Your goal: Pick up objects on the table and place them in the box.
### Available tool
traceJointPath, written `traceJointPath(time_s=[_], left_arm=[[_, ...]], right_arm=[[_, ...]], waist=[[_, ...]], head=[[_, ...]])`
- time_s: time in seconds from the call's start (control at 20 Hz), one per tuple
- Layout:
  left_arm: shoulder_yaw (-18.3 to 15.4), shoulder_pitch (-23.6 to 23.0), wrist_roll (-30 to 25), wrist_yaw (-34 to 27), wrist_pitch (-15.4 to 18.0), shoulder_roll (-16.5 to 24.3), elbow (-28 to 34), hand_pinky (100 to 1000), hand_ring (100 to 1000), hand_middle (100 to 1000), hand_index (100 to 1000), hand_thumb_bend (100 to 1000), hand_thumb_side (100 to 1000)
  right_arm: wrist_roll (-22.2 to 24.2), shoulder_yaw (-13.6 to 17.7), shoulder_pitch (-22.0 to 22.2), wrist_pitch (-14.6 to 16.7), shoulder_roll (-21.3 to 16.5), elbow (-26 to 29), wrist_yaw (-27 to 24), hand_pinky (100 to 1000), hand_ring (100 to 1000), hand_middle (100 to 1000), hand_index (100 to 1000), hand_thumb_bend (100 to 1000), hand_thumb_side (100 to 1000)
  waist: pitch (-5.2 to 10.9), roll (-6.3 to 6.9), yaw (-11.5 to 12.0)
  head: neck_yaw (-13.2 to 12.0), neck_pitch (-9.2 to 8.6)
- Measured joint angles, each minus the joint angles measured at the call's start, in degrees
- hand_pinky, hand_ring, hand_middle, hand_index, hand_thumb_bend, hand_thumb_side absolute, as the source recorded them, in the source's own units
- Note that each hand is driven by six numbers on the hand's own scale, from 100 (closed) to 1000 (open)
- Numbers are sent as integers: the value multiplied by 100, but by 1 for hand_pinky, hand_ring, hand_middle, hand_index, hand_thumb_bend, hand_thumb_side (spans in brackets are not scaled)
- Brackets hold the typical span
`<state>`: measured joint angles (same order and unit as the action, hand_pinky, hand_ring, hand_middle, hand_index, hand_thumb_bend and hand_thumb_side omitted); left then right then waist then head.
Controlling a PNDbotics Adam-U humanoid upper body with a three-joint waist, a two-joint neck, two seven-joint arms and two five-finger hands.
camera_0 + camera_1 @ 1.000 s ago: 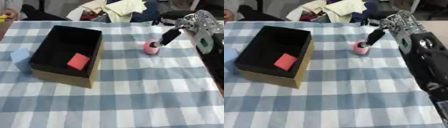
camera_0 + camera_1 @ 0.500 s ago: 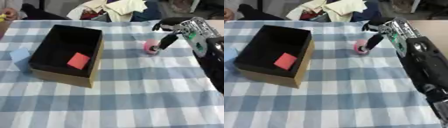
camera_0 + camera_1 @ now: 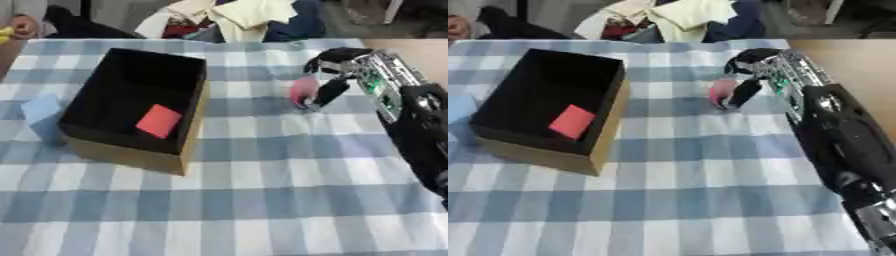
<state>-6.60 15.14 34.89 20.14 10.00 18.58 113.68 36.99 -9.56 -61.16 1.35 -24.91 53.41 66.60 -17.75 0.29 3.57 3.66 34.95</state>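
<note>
Pink object (image 3: 303,90) at our open right hand (image 3: 337,75), just right of the box (image 3: 192,120).
Our fingers are open beside it, with the checked desk (image 3: 262,200) below; a red piece (image 3: 158,120) lies inside the box, a blue block (image 3: 41,112) beside it; we read no writing.

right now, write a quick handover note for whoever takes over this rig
Right hand: fingers open beside the pink object, which looks tilted on the cloth right of the box; whether it is off the table is unclear.
Left hand: not in view.
Done: red block lies in the box.
Left: pink object into the box, then the blue block on the table at the box's left side.
</note>
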Motion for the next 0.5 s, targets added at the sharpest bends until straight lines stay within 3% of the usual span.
traceJointPath(time_s=[0.5], left_arm=[[0, 0, -32, 0, -15, -28, 0, 456, 686, 620, 792, 100, 774]], right_arm=[[-42, 57, -3, -21, 37, -104, -35, 902, 904, 813, 847, 100, 392]], waist=[[-1, -1, -2]], head=[[0, -23]])
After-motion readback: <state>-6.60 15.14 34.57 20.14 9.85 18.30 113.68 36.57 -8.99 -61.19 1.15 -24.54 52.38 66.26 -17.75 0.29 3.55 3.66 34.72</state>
